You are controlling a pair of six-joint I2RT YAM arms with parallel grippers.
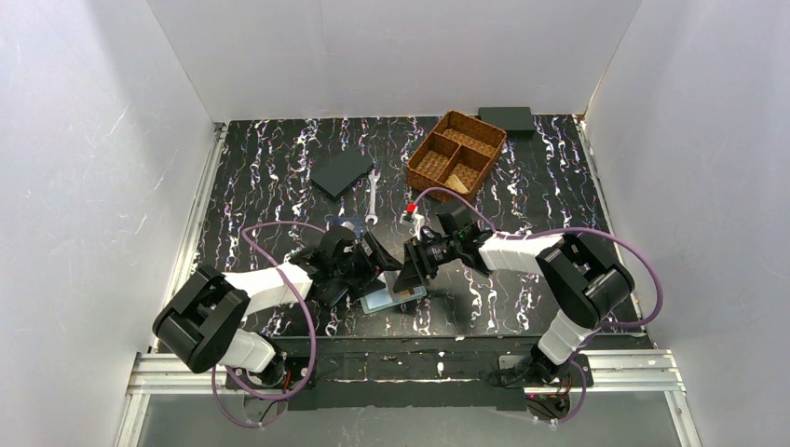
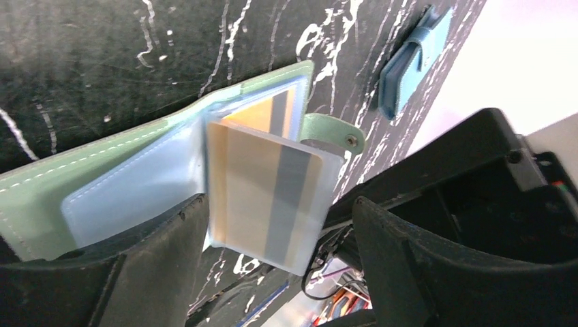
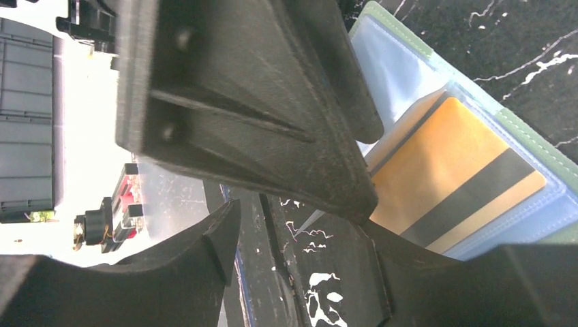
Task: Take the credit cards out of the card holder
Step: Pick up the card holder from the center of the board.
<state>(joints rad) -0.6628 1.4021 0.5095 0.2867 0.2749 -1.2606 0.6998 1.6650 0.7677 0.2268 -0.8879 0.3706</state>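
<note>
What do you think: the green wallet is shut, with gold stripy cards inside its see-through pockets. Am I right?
Not quite. The green wallet is open, not shut: the left wrist view shows its see-through pockets fanned out. The gold stripy cards are inside those pockets, as you said.

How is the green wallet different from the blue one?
The green card holder lies open, clear sleeves showing; the blue wallet is folded shut, strap across it. The green card holder shows a golden striped card inside; the blue wallet shows none. Both are small wallets with a strap, lying on the black marbled table.
</note>
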